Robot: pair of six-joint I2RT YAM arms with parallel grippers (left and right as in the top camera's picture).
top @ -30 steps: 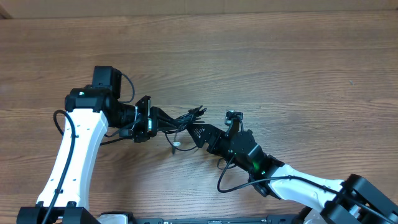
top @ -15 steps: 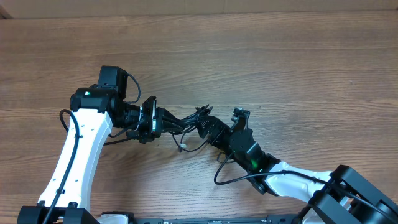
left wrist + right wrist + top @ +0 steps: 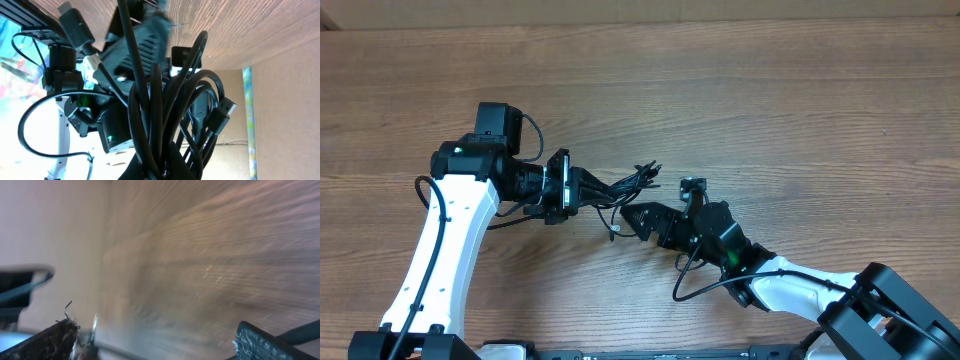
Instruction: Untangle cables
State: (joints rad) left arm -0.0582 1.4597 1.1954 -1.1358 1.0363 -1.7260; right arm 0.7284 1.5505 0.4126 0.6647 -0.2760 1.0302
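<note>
My left hand (image 3: 563, 190) sits left of the middle of the desk (image 3: 770, 100), pointing right, and it is clamped on the cables (image 3: 620, 185). They leave its fingers as one dark bundle that runs right and slightly toward the far edge, lifted off the wood. The bundle ends in a spray of loose plug ends (image 3: 646, 172). A small white tag (image 3: 616, 231) hangs from the bundle on the near side.

Through my left wrist camera the cables (image 3: 150, 110) fill the middle of the view, several black cords looped over and through one another. One flat plug (image 3: 225, 112) sticks out to the right, and the white tag (image 3: 90, 67) is at the upper left. I cannot separate one cord from another in that knot.

My right hand (image 3: 632, 216) reaches in from the near right, pointing left, just on the near side of the bundle and beside the tag. I cannot tell from above whether it touches a cord. In my right wrist camera its two fingertips (image 3: 50, 340) stand wide apart at the bottom corners, with only the blurred desk (image 3: 200, 255) showing between them, so this hand grips nothing.
</note>
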